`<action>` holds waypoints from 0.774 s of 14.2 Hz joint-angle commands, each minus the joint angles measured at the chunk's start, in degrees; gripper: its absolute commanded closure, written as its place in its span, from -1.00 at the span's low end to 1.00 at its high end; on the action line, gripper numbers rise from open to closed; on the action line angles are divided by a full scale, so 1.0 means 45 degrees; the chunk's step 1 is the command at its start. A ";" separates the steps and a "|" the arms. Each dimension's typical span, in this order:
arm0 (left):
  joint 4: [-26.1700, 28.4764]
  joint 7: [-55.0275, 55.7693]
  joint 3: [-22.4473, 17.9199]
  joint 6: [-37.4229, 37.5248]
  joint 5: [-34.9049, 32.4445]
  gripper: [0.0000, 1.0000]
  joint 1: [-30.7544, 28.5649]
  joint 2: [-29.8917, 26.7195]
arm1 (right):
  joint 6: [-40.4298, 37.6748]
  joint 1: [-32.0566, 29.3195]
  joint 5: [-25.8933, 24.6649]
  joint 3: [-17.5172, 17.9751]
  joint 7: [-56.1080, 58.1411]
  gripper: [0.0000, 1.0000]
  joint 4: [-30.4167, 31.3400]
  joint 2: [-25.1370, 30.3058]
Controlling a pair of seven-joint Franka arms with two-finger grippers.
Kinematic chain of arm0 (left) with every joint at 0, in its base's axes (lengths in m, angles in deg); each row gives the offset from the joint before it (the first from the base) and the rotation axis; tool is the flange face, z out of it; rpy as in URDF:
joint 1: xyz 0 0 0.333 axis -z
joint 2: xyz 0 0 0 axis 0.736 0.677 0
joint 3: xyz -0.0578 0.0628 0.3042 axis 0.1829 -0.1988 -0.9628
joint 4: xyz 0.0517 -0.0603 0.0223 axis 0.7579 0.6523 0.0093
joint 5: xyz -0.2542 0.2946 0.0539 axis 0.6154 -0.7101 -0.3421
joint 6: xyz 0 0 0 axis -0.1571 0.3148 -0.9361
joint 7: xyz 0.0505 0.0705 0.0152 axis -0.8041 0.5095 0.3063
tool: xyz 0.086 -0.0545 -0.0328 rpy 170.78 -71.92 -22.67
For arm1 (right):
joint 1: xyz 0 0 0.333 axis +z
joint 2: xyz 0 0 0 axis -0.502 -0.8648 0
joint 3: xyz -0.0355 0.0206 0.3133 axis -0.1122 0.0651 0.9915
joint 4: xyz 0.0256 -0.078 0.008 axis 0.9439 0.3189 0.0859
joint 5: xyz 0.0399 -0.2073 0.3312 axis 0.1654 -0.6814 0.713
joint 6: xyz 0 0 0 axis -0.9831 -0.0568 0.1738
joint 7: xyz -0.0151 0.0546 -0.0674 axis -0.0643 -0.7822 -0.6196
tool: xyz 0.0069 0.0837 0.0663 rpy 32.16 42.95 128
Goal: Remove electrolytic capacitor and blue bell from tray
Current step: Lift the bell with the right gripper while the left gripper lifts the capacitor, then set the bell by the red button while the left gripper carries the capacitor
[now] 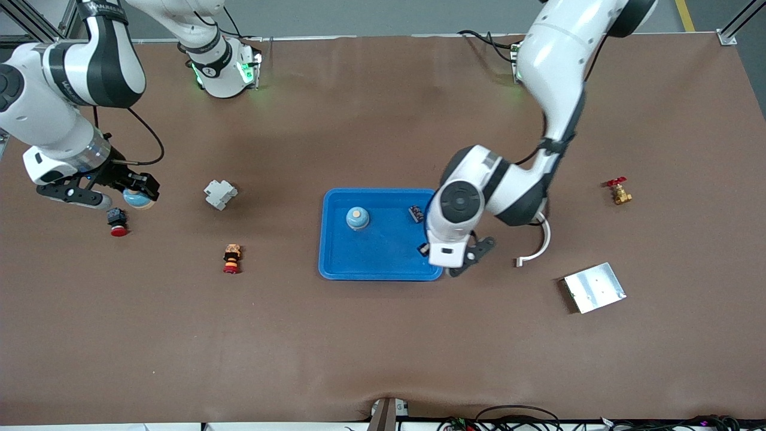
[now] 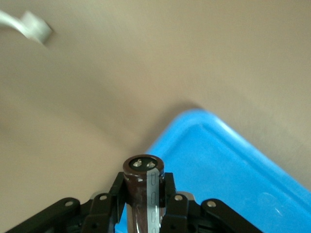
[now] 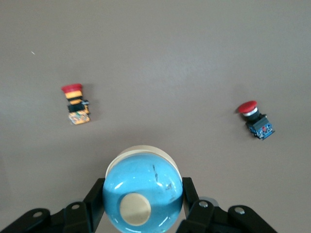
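The tray (image 1: pixel 359 263) sits mid-table, one blue bell (image 1: pixel 357 218) resting in it. My right end effector (image 3: pixel 142 213) is clamped on another blue bell (image 3: pixel 143 191) over bare table at the right arm's end, ready to set down. My left end effector (image 2: pixel 144 206) pinches the electrolytic capacitor (image 2: pixel 143 189) upright above the tray's corner, to carry it clear.

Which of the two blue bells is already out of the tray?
The blue bell gripped in the right claw, over bare table at the right arm's end. The other bell sits inside the blue tray.
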 commanded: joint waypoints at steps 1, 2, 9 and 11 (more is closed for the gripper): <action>0.0389 -0.2089 0.0113 0.1127 0.0079 1.00 -0.1715 -0.1501 | 0.1061 -0.0672 0.0287 0.0146 0.0532 1.00 0.1452 0.0590; 0.0389 -0.3220 0.0113 0.1517 0.0099 1.00 -0.2379 -0.1833 | 0.1607 -0.0906 0.0306 0.0146 0.0823 1.00 0.1959 0.0609; 0.0389 -1.0703 0.0093 0.2224 -0.0135 1.00 -0.6017 -0.2423 | 0.3663 -0.1357 0.0306 -0.0985 0.2523 1.00 0.3467 0.0473; 0.0506 -1.2188 0.0073 0.2244 -0.0116 1.00 -0.6058 -0.2365 | 0.3838 -0.1415 0.0326 -0.1394 0.3069 1.00 0.3585 0.0415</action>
